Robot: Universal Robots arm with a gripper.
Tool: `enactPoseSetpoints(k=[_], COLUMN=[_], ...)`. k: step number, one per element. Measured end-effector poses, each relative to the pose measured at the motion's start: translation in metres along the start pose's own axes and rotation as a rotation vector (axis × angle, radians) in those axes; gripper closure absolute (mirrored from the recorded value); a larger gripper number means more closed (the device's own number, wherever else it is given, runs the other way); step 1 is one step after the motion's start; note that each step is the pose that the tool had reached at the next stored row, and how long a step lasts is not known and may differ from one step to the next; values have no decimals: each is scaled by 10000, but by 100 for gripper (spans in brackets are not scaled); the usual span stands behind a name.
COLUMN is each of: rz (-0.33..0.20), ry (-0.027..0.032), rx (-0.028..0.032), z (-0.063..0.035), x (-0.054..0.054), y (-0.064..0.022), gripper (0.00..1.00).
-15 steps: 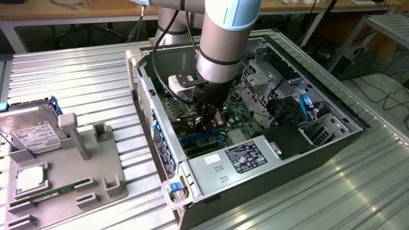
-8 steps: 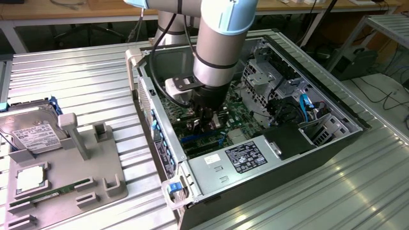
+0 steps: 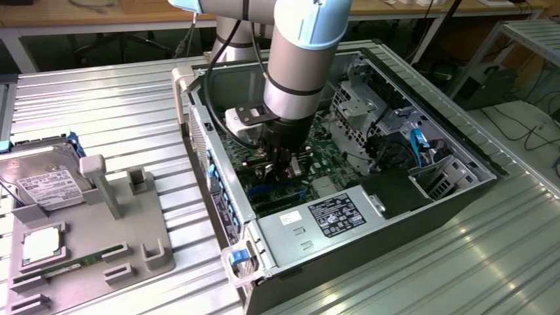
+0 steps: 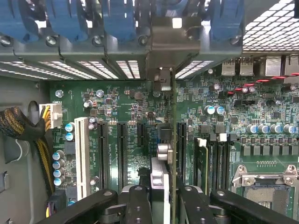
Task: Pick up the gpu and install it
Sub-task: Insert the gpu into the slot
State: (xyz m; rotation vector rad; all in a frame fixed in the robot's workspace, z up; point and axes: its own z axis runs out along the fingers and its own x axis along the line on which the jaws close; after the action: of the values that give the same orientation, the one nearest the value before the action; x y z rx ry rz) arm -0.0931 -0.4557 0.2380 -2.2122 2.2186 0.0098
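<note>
A ribbed metal table (image 3: 105,98) carries an open computer case (image 3: 199,141) lying on its side. The arm (image 3: 298,65) reaches straight down into the middle of the case. On the exterior view's left, well apart from the case, a grey fixture (image 3: 131,223) holds a silver hard drive (image 3: 44,184) with a white label. A narrow green memory stick (image 3: 83,262) lies nearer on the same fixture.

Inside the case, a labelled power supply (image 3: 324,220) sits at the near end, and the green motherboard (image 4: 121,100) covers the floor. The gripper (image 3: 284,161) hangs just above this board.

In the wrist view the black fingers (image 4: 135,205) are clamped on the gpu (image 4: 174,140), one on each face. The card stands on edge, so it reads as a thin green line running away from the gripper. A silver and white part lies against one face near the fingers, and a silver metal bracket (image 4: 161,79) closes the far end. That bracket stands against the case's rear wall, under a row of blue latches (image 4: 117,18). The card lies parallel to the black expansion slots (image 4: 122,149), between them and the memory slots (image 4: 210,158). I cannot tell whether its lower edge is seated in a slot.
</note>
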Motion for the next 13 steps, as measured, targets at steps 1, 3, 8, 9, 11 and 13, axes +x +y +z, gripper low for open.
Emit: enactPoseSetpoints(k=[1,3,8,9,11,13], rz=[1,3,5,5,5,5], ry=[-1,0,2,0,0,1], rx=[-13,-42,-60,-60,-60,-60], z=[0,0,3,4,4,4], x=[0,0,-3,-3,-3,-3], y=[0,-1,0,0,0,0], gripper=[72,72,72,72,72,72])
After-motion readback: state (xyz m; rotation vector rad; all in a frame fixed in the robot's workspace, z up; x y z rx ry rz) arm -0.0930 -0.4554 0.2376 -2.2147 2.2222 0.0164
